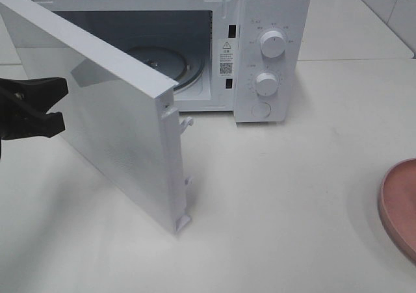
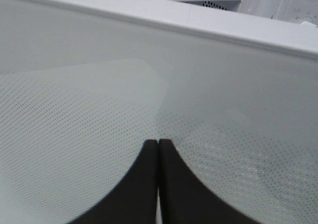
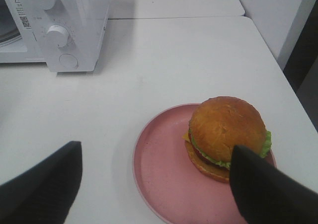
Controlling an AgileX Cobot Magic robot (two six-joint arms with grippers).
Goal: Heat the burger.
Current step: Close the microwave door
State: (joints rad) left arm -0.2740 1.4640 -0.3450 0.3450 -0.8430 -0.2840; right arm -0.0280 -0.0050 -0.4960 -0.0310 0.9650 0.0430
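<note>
The burger [image 3: 226,129], with a glossy brown bun, green lettuce and yellow cheese, sits on a pink plate [image 3: 159,179] in the right wrist view. My right gripper [image 3: 156,152] hovers above the plate, open, its dark fingers [image 3: 44,189] wide apart on either side, holding nothing. The exterior view shows only the plate's rim [image 1: 398,205] at the right edge; the burger is out of frame there. My left gripper [image 1: 62,106] [image 2: 158,143] is shut and empty, its tips close against the outer face of the microwave door [image 1: 123,124].
The white microwave [image 1: 270,52] [image 3: 74,30] stands at the back with its door swung wide toward the front. Its glass turntable [image 1: 166,62] is bare. Two knobs and a round button are on its right panel. The table's right edge [image 3: 278,70] lies beyond the plate.
</note>
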